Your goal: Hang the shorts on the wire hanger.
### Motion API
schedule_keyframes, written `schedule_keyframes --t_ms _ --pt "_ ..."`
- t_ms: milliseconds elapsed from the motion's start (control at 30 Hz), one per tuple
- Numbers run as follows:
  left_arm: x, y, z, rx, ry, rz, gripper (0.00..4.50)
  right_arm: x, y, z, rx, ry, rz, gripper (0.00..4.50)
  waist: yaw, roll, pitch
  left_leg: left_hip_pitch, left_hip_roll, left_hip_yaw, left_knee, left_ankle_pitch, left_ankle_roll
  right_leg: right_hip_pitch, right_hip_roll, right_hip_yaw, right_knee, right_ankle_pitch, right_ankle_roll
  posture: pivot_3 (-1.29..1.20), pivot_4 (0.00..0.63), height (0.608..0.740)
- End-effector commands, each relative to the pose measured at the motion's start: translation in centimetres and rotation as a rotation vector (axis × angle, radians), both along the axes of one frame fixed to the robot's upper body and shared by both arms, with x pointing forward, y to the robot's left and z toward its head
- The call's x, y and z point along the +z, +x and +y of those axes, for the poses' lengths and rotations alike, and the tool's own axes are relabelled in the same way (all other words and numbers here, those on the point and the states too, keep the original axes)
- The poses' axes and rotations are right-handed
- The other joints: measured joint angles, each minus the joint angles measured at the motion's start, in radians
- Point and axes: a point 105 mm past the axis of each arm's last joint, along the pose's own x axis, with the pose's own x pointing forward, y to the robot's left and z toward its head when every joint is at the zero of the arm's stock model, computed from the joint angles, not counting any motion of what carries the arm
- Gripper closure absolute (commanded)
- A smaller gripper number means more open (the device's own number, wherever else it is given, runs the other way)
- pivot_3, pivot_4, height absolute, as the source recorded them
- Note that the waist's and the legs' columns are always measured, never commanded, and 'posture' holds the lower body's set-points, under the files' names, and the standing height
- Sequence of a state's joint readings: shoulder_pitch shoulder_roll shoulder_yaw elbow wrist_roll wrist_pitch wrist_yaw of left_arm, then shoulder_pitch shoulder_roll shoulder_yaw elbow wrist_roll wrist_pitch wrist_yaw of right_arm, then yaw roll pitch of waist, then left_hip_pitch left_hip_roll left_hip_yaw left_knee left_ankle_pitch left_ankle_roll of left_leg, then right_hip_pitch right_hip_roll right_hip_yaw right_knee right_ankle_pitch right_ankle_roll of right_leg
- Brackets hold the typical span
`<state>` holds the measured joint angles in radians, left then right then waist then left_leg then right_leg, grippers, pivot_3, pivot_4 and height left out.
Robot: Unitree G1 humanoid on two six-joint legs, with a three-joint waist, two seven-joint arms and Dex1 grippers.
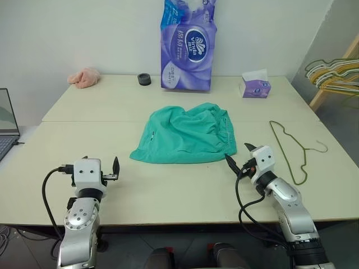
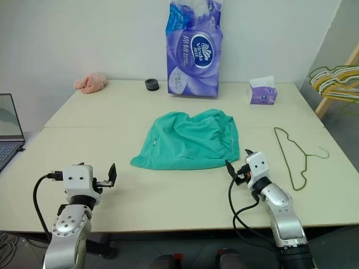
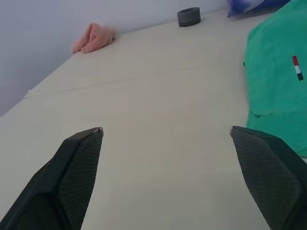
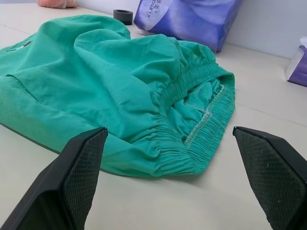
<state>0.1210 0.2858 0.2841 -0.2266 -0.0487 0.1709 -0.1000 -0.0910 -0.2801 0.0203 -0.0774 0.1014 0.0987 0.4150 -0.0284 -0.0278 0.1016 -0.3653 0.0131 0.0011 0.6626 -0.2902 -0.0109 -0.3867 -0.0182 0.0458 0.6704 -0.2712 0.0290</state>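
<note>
Cream table (image 1: pixel 168 190), shorts (image 1: pixel 185 134) mid-table, wire hanger (image 1: pixel 289 148) beside, left pincer (image 1: pixel 101 167) and right pincer (image 1: pixel 240 152) spread, empty

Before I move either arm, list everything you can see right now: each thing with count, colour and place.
shorts: one, teal-green, crumpled at mid-table, waistband toward the right claw
wire hanger: one, olive-green, flat on the table right of the shorts, apart from them
tissue pack: one, purple, upright at the far edge by the wall
tissue box: one, purple, far right of the table
tape roll: one, dark grey, far edge, left of the tissue pack
pink cloth: one lump, far left corner
hanger bundle: yellow, white and green, on a wooden rack beyond the table's right end
laptop: one, partly seen at the left edge
table: cream
left claw: open, over bare table
right claw: open, near the shorts' waistband
</note>
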Motion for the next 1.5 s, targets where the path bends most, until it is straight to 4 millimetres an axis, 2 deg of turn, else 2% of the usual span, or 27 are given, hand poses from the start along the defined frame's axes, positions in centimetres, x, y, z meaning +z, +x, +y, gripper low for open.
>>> schedule_keyframes --t_ms 33,233,367,533,633,733,867,1000,1233,1333,1500 --pt "1.6 -0.2 0.6 0.004 0.025 -0.059 0.00 1.6 -0.2 0.3 0.034 0.007 -0.054 0.03 0.000 0.000 0.000 0.000 0.000 0.000 0.000 0.000 0.000 0.000 0.000 0.000 0.000 0.000 0.000 0.01 0.084 0.740" --pt "1.7 -0.3 0.0 -0.084 0.052 -0.056 0.00 1.5 -1.1 1.8 0.161 -0.025 -0.041 0.03 0.000 0.001 0.001 0.000 0.000 0.000 -0.001 0.000 0.000 0.000 0.000 0.000 -0.001 0.000 0.000 0.00 0.088 0.740" --pt "1.5 0.2 -0.9 -0.248 0.112 0.001 0.00 1.9 -1.9 3.2 0.287 -0.032 -0.024 0.03 -0.001 0.002 0.002 0.000 0.001 0.000 -0.002 0.000 0.000 0.001 0.000 -0.001 -0.005 0.000 0.000 -0.01 0.088 0.740" --pt "1.8 1.5 -2.2 -0.532 0.277 0.117 0.00 2.4 -4.6 4.6 0.546 -0.142 0.017 0.03 0.000 0.003 0.007 -0.001 0.000 -0.001 -0.002 0.000 0.000 0.000 0.000 -0.003 -0.006 0.000 0.000 -0.03 0.089 0.740" --pt "2.3 2.6 -2.3 -0.616 0.367 0.138 0.00 2.2 -6.1 4.9 0.681 -0.255 0.028 0.03 0.000 0.004 0.009 -0.001 0.000 0.000 -0.002 0.000 0.000 0.001 0.000 -0.003 -0.007 -0.001 -0.001 -0.03 0.089 0.740" --pt "2.5 3.9 -2.7 -0.695 0.435 0.158 0.00 2.3 -6.8 5.0 0.757 -0.314 0.037 0.03 -0.001 0.003 0.011 -0.002 0.000 -0.001 -0.002 0.000 0.000 0.001 0.000 -0.004 -0.008 0.000 0.000 -0.04 0.090 0.740" --pt "0.5 6.0 -3.5 -0.801 0.495 0.276 0.00 3.1 -7.0 5.5 0.811 -0.343 0.016 0.03 -0.002 0.002 0.015 -0.002 0.000 -0.001 -0.002 0.000 0.000 0.001 0.001 -0.004 -0.007 0.000 0.000 -0.05 0.094 0.740" --pt "-1.6 7.4 -5.1 -0.900 0.456 0.371 0.00 3.5 -6.9 5.8 0.815 -0.341 0.005 0.03 -0.004 0.001 0.015 -0.003 0.000 0.000 -0.002 0.000 0.000 0.000 0.001 -0.003 -0.007 0.001 0.001 -0.07 0.095 0.740" --pt "-2.0 9.4 -6.3 -0.939 0.478 0.380 0.00 3.6 -6.9 5.8 0.800 -0.347 -0.008 0.03 0.001 0.001 0.015 -0.005 -0.002 -0.002 0.000 0.000 0.000 0.000 0.000 -0.004 -0.007 0.002 0.002 -0.09 0.096 0.740" --pt "-1.5 10.2 -6.1 -0.918 0.475 0.357 0.62 3.9 -6.5 5.5 0.764 -0.357 -0.033 0.00 -0.004 0.001 0.015 -0.005 -0.002 -0.001 0.001 0.000 0.000 0.000 0.000 -0.004 -0.007 0.002 0.003 -0.10 0.096 0.740" --pt "-0.9 10.4 -6.0 -0.927 0.472 0.330 2.18 4.2 -4.4 4.7 0.656 -0.435 -0.103 0.00 -0.014 0.001 0.015 -0.004 -0.001 0.000 0.001 0.000 0.000 0.000 0.001 -0.003 -0.006 0.002 0.004 -0.10 0.093 0.740"
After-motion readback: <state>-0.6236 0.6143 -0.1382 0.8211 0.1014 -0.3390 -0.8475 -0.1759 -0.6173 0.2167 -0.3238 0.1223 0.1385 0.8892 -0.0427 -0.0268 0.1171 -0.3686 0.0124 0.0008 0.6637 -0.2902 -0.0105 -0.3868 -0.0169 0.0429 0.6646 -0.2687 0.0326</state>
